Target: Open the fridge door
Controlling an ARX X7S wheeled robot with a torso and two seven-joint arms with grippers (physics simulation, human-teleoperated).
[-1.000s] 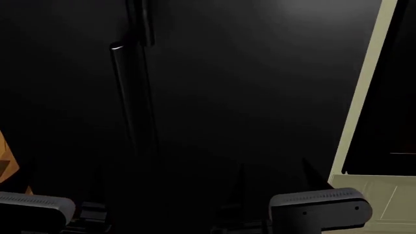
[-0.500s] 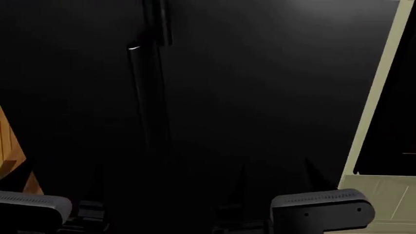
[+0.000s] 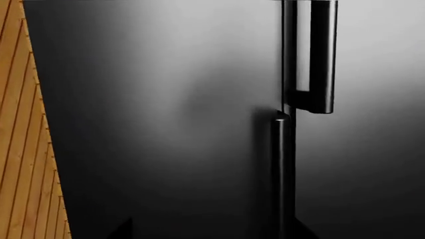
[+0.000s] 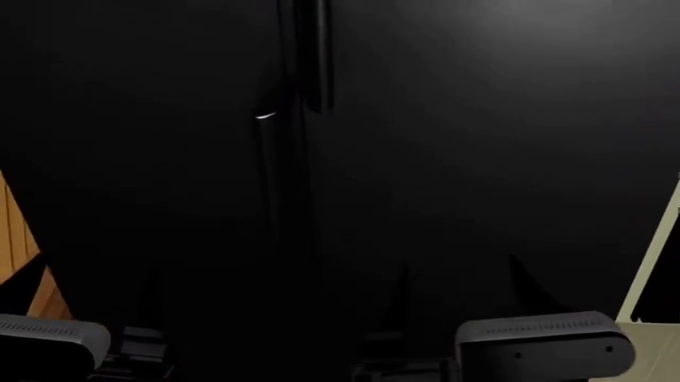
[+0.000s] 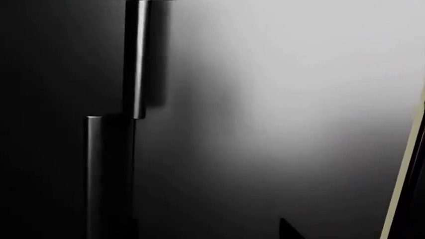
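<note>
The fridge door point(image 4: 478, 159) is the wide matte-black panel filling the middle and right of the head view, and it looks closed. Its long black bar handle point(image 4: 315, 56) runs down near the seam and shows again as the handle point(image 3: 322, 55) in the left wrist view and the handle point(image 5: 137, 59) in the right wrist view. My left gripper point(image 3: 212, 234) shows only two dark fingertips point(image 3: 124, 230) set wide apart, short of the door. My right gripper point(image 4: 457, 286) also stands open in front of the door and touches nothing.
A narrower black door point(image 4: 127, 159) stands left of the seam with its own lower bar handle point(image 4: 271, 183). A wood-plank wall point(image 3: 20, 149) borders the fridge on the left. A cream cabinet edge point(image 4: 654, 270) shows at far right.
In the head view the handles have slid right and down, and the cream cabinet has slipped almost out at the right edge. Both grippers keep the same place in the frame.
</note>
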